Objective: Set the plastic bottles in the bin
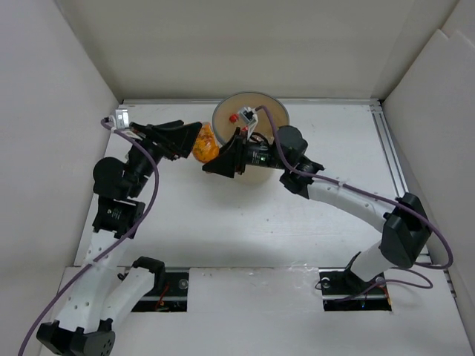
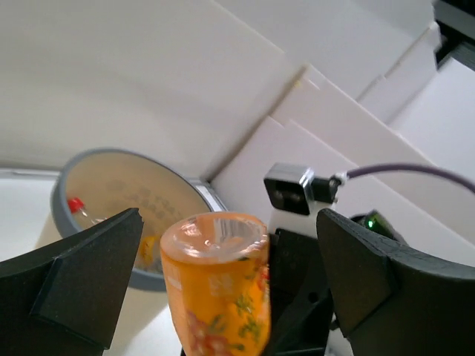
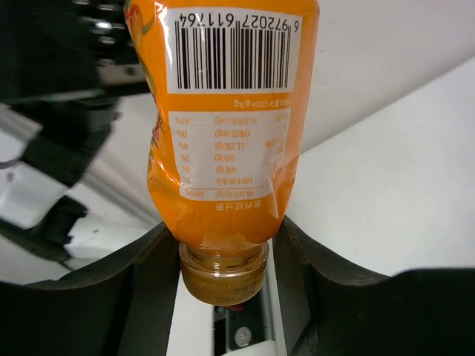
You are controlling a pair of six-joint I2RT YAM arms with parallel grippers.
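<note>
Right wrist: right gripper (image 3: 224, 231) clamps neck of orange bottle (image 3: 223, 148), cap wristward, long axis along fingers; left gripper (image 2: 228, 222) splayed.

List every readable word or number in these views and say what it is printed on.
"6 972027611764": above the barcode on the orange plastic bottle, right wrist view.
Nutrition table below it: too small to read reliably.
Faint print inside the round tan bin, left wrist view: blurred.
Nothing else is legible.
</note>
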